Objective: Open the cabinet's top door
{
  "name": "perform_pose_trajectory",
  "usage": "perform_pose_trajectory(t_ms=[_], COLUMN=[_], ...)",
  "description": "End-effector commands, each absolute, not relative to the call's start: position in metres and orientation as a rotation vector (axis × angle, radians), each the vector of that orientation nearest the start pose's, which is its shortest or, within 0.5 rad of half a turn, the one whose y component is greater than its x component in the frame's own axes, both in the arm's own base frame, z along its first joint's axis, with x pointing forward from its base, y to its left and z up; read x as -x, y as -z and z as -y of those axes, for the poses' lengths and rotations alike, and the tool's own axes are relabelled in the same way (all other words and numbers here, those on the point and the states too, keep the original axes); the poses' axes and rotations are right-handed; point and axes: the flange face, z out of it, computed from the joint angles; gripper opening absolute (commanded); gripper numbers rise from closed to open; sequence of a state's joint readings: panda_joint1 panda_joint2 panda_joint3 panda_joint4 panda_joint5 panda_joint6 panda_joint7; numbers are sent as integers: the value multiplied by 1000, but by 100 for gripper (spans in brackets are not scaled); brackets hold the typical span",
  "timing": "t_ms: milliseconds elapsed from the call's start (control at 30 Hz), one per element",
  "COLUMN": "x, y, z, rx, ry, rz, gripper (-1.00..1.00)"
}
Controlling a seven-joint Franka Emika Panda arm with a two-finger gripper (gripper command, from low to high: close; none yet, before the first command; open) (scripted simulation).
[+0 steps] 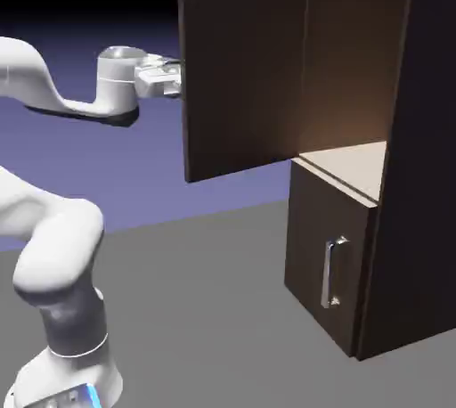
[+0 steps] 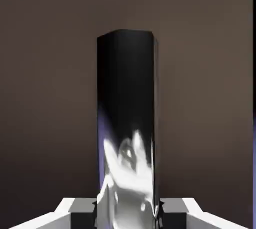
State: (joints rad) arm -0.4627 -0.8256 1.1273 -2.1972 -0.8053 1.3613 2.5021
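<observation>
Pincer [image 1: 178,75] level, clamped on handle [image 2: 127,123], prob. top door [image 1: 240,85] swung wide

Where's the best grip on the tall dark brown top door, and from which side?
Grip the top door by its vertical silver bar handle, coming at the door's outer face with one finger on each side of the bar. The bar stands upright, clear of the panel. The gripper is shut on it that way.

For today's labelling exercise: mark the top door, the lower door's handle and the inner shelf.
top door [image 1: 240,85], exterior view, middle of the swung-open panel.
lower door's handle [image 1: 333,273], exterior view, middle of the silver bar.
inner shelf [image 1: 356,166], exterior view, bare tan surface.
</observation>
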Motion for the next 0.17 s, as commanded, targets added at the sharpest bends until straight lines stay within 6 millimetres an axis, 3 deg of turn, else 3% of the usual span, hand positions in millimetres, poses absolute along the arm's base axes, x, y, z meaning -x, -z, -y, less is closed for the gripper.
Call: perform_pose_trajectory(t_ms=[0,100,133], x=[-295,-303,-303], y=[-566,-566,-566], z=[-266,-281,-281], rx=[1157,1102,1102], ry=[2475,2490,2490], rz=[-2343,-2419,-2419], gripper=[-100,-100,100])
